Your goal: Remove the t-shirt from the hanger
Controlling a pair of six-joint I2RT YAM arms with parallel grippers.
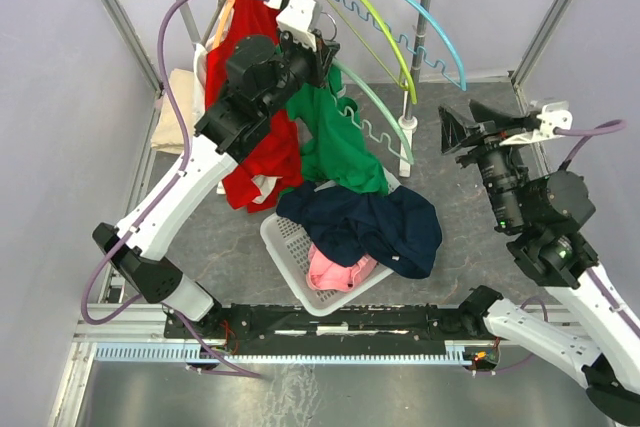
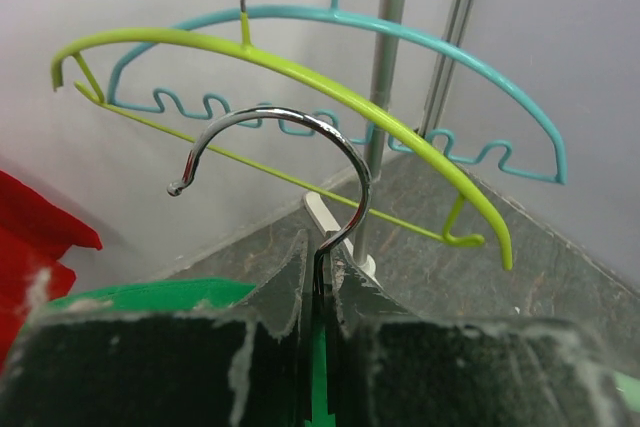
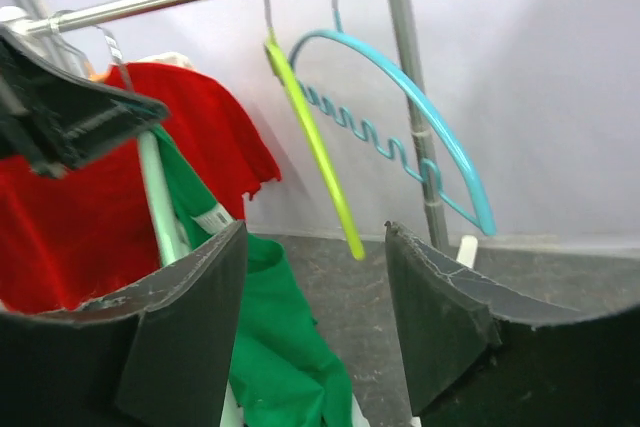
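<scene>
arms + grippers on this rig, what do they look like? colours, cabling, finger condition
The left arm and right arm both have white links with black joint housings. A lilac cable loops along the left arm, and a matching cable runs along the right. The left gripper and right gripper each have two wide, flat black fingers, the left pair scuffed white and chipped along the edges.

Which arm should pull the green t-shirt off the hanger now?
Left, likely, once the right has taken hold of the hanger. The left arm's fingers are shut on the hanger hook, so it is occupied until then; the right arm's fingers are open, empty and facing the green t-shirt.
</scene>
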